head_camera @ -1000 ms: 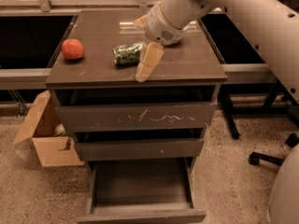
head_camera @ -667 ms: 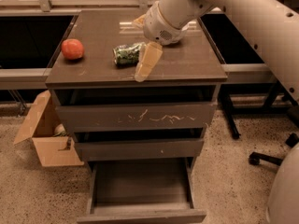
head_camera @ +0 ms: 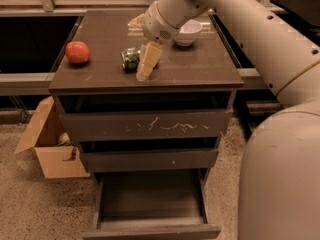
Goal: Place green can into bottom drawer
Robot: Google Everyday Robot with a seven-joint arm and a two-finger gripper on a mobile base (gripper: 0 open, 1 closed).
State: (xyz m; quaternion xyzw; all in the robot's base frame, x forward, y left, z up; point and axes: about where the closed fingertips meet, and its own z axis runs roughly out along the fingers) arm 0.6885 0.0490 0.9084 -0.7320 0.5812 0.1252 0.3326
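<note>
The green can [head_camera: 130, 58] lies on its side on the cabinet top [head_camera: 200, 69], left of centre. My gripper [head_camera: 145, 69] reaches down from the arm at the upper right and is still above the can, covering part of its right side from view. The bottom drawer [head_camera: 150, 231] is pulled out at the foot of the cabinet, with its flat grey floor showing and nothing in it. The two upper drawers are slightly ajar.
A red-orange fruit [head_camera: 77, 52] sits at the top's left edge. A white bowl [head_camera: 187, 32] and a yellowish packet [head_camera: 136, 21] are at the back. A cardboard box [head_camera: 47, 144] stands on the floor to the left. My own body [head_camera: 280, 174] fills the right side.
The gripper has shifted a little left and now covers more of the can. The arm's move has uncovered the white bowl behind it. The can and the drawers have not moved.
</note>
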